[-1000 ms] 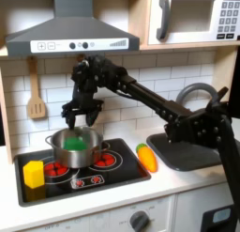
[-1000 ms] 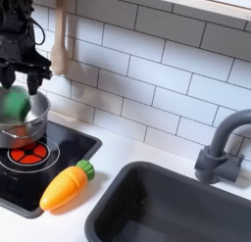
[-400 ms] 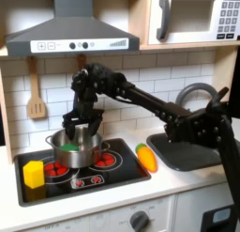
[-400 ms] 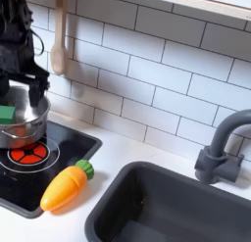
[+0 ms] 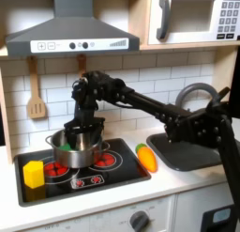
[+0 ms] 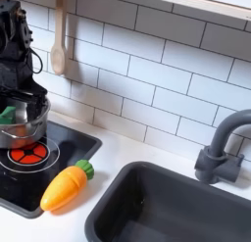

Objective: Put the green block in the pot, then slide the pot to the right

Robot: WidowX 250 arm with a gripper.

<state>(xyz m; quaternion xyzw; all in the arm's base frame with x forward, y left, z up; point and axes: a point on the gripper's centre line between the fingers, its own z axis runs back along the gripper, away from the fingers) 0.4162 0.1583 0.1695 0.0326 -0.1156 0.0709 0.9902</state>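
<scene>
The silver pot [image 5: 77,158] stands at the back of the toy stove, between the two burners, and it sits at the left edge [image 6: 25,132] of the second exterior view. The green block [image 5: 68,143] lies inside it, partly hidden by the rim and the arm; a corner of the green block [image 6: 8,115] peeks out. My gripper [image 5: 81,134] is lowered into the pot's mouth, open, its fingers spread to the right of the block without closing on it. In the second exterior view the gripper [image 6: 22,101] reaches down past the rim.
A yellow block [image 5: 34,173] sits on the stove's front left corner. A carrot toy [image 5: 147,158] lies between the stove and the sink [image 5: 192,156], also seen as the carrot [image 6: 67,185] beside the sink [image 6: 172,202]. A faucet [image 6: 221,148] and a wooden spatula [image 5: 37,95] are behind.
The gripper has dropped from above the pot down into its mouth. The green block now sits lower in the pot and is more hidden.
</scene>
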